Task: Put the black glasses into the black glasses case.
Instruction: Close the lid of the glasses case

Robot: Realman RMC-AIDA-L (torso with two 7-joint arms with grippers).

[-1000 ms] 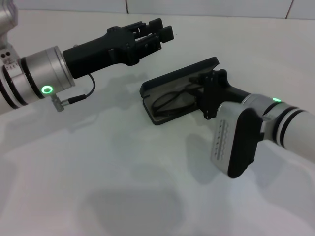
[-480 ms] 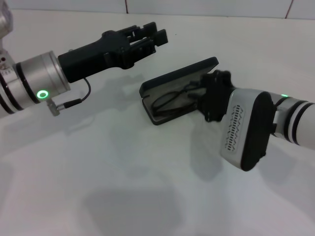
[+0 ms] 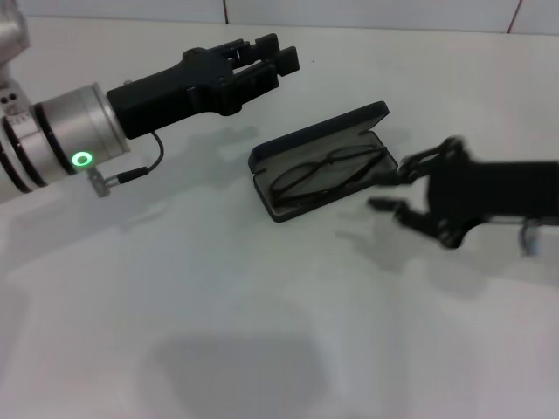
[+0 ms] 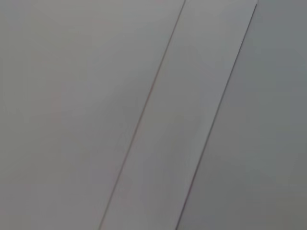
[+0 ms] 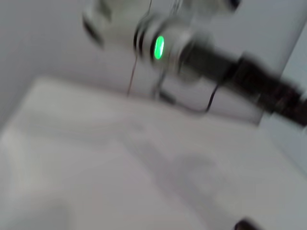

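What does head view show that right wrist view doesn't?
Head only: the black glasses lying inside the open black glasses case, and the right gripper beside the case's right end, fingers spread, holding nothing. Right wrist only: nothing of the task; a blurred sweep of tabletop and wall. Both: the left arm's green-lit wrist ring and the left gripper, raised beyond the case.

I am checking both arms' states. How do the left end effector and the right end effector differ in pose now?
The left end effector hangs raised behind the open black glasses case, away from it; the right end effector is raised less high, beside the case's end, fingers spread, with nothing between them. Both are black.
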